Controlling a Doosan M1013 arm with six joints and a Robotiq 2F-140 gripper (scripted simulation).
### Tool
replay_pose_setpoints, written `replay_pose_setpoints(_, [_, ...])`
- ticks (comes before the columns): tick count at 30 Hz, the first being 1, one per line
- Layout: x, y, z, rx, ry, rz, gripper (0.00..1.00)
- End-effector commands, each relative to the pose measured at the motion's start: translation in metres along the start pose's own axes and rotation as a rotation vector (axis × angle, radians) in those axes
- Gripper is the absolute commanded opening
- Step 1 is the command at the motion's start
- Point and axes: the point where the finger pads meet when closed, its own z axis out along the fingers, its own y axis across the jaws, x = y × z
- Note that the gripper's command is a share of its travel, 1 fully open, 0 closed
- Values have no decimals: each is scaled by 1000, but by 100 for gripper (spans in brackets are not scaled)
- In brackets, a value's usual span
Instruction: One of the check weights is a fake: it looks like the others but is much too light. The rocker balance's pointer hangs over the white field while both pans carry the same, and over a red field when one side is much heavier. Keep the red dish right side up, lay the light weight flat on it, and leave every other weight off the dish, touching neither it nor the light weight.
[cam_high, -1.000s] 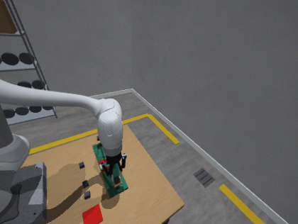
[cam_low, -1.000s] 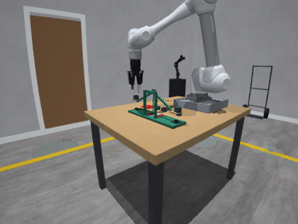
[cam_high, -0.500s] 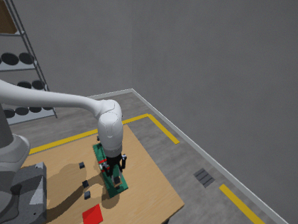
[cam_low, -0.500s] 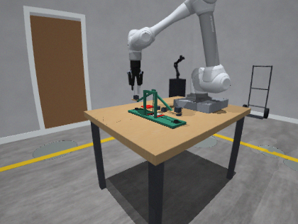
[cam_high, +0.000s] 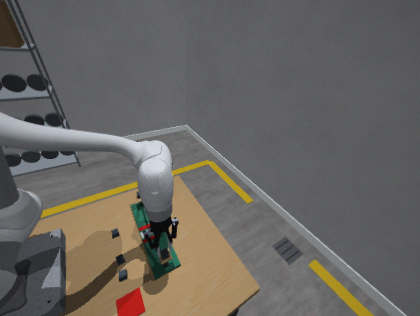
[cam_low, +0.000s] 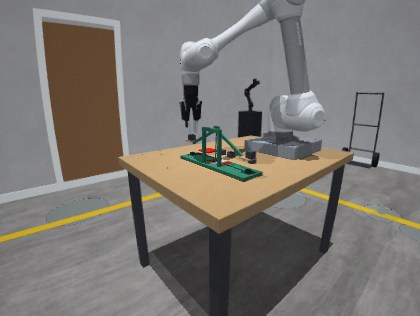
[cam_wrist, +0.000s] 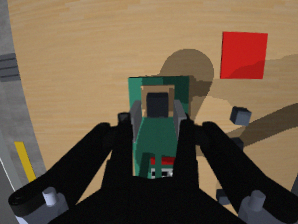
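Note:
My gripper (cam_high: 163, 246) (cam_low: 191, 129) (cam_wrist: 157, 109) is partly open over the raised pan (cam_wrist: 170, 93) of the green rocker balance (cam_high: 172, 269) (cam_low: 240, 173) (cam_wrist: 184, 86). A dark weight (cam_low: 192, 137) (cam_wrist: 157, 105) lies on that pan, between and just below the fingertips, with a gap on each side. The opposite pan is lower and carries a dark weight (cam_low: 251, 154). Three dark weights (cam_high: 115, 233) (cam_high: 120, 259) (cam_high: 123, 275) lie loose on the table. The red dish (cam_high: 131, 303) (cam_low: 207, 150) (cam_wrist: 244, 55) lies flat and empty. The pointer's field cannot be read, being partly hidden.
The wooden table (cam_high: 215, 280) (cam_low: 200, 192) (cam_wrist: 75, 60) carries everything. The balance's green upright frame (cam_low: 204, 145) stands mid-base, beside my gripper. The loose weights lie between the balance and the robot's grey base (cam_high: 45, 270) (cam_low: 300, 148). The dish is beyond the balance's near end in the top view.

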Motion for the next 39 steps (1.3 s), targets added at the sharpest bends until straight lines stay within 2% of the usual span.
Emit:
replay_pose_setpoints(1, [0,0,0,0,0,0,35])
replay_pose_setpoints(29, [0,0,2,0,0,0,35])
replay_pose_setpoints(39, [0,0,21,0,0,0,35])
